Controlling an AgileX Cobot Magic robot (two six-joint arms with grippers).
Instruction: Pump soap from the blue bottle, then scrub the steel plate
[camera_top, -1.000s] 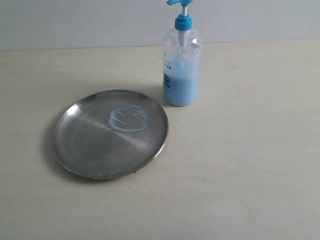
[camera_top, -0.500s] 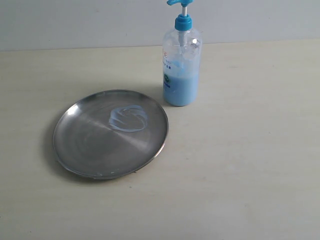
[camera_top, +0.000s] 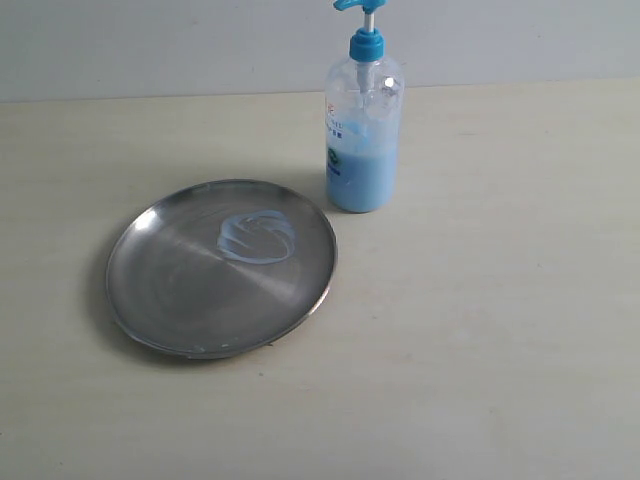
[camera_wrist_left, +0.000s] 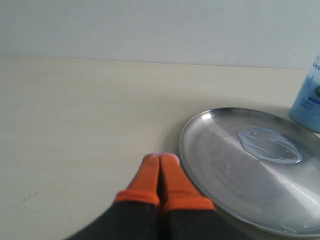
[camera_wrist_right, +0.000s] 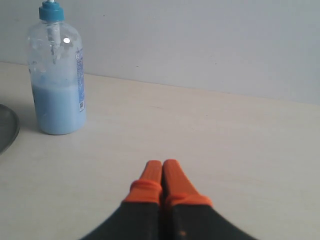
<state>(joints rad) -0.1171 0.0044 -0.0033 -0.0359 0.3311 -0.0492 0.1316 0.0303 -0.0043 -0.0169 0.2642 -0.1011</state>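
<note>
The steel plate (camera_top: 190, 290) lies on the table left of centre, with a whitish-blue smear of soap (camera_top: 257, 237) on its far right part. Just behind its right rim stands the blue bottle (camera_top: 363, 140), upright, pump head up. Neither arm shows in the exterior view. In the left wrist view my left gripper (camera_wrist_left: 160, 159) is shut with nothing in it, just off the rim of the steel plate (camera_wrist_left: 220, 165), the soap (camera_wrist_left: 270, 145) lying further on. My right gripper (camera_wrist_right: 162, 165) is shut and empty over bare table, well apart from the blue bottle (camera_wrist_right: 57, 95).
A pale wall runs along the table's (camera_top: 500, 350) far edge, right behind the bottle. In the right wrist view a sliver of the steel plate's rim (camera_wrist_right: 9, 129) shows beside the bottle.
</note>
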